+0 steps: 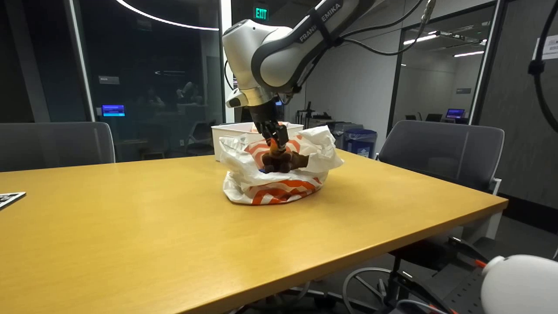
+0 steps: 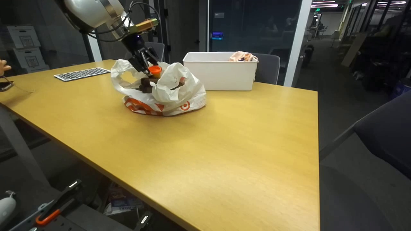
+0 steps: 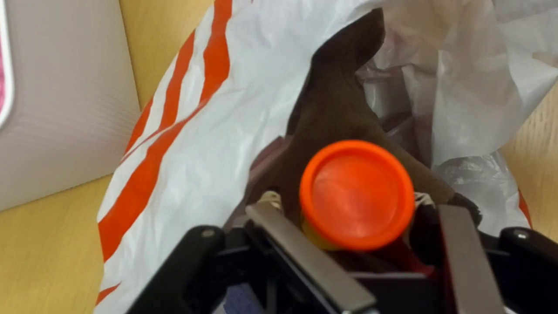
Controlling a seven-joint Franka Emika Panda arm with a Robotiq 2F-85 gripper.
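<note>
- Wrist view: the workpiece, an orange-lidded yellow tub, sits within the mouth of the white plastic carrier bag, lid toward the camera. All positions below refer to the bag.
- Jaws: positioned at the bag mouth and parted wider than the lid, with the tub between the two sides. A gap shows between the lid rim and each finger pad; no grip is evident. Contact with the tub wall below the lid is hidden.
- Inside the bag, below the jaws: a brown item, apparently a plush toy, next to the tub and showing above the bag's rim. Whether it supports the tub cannot be determined.
- Bag condition: standing on the worktop, sides crumpled, mouth spread.
- Completed, as judged: the jaws are aligned with the tub, one side on each flank, and the tub is within the bag's outline.
- Outstanding, as judged: no firm hold on the tub is established, the tub is not clear of the bag, and the jaws are not clear of the bag either.
- Close beside the bag: a white rectangular bin. A pale patterned cloth-like item projects above its rim; deeper contents are not visible.
- Near the bag, on the side away from the bin: a flat white-edged panel with a dark grid pattern.
</note>
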